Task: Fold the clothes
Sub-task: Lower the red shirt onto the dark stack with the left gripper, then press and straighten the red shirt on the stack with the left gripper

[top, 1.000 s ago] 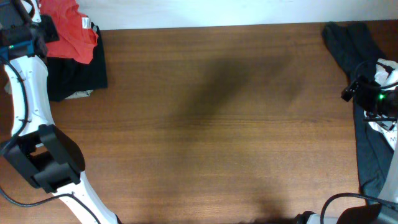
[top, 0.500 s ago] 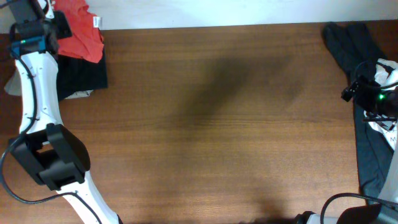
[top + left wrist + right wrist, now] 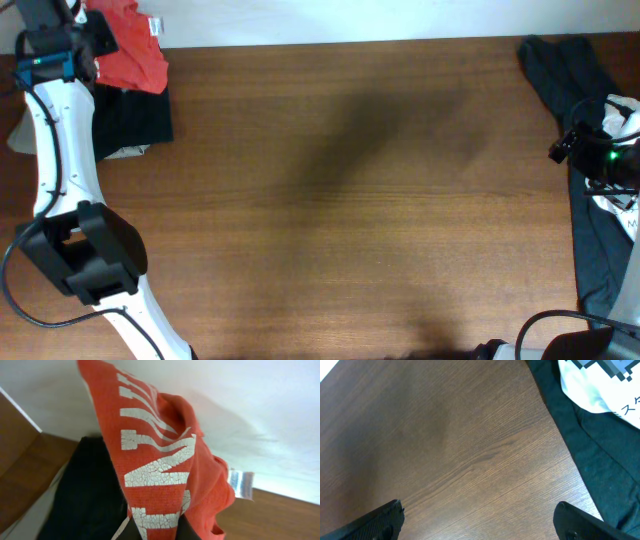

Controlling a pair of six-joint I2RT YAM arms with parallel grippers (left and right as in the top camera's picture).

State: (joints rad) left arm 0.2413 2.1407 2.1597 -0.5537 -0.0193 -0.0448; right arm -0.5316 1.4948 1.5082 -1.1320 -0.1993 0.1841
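Note:
The red-orange T-shirt [image 3: 160, 460] with cracked white lettering hangs bunched from my left gripper [image 3: 157, 532], which is shut on a fold of it; a white tag [image 3: 241, 483] sticks out at its side. In the overhead view the shirt [image 3: 135, 55] is held up at the table's far left corner by the left gripper [image 3: 92, 38], above a black garment [image 3: 130, 120]. My right gripper [image 3: 562, 148] hovers open over bare wood [image 3: 480, 525], at the edge of the dark grey garment [image 3: 590, 460] and the white printed garment [image 3: 605, 385].
The wooden table [image 3: 350, 200] spans the middle. The dark grey garment [image 3: 560, 65] runs along the right edge toward the front. A white wall lies behind the table's far edge. The left arm's base link [image 3: 85, 250] stands at the front left.
The left gripper has carried the red shirt up and slightly right over the far left corner. The right arm has not moved.

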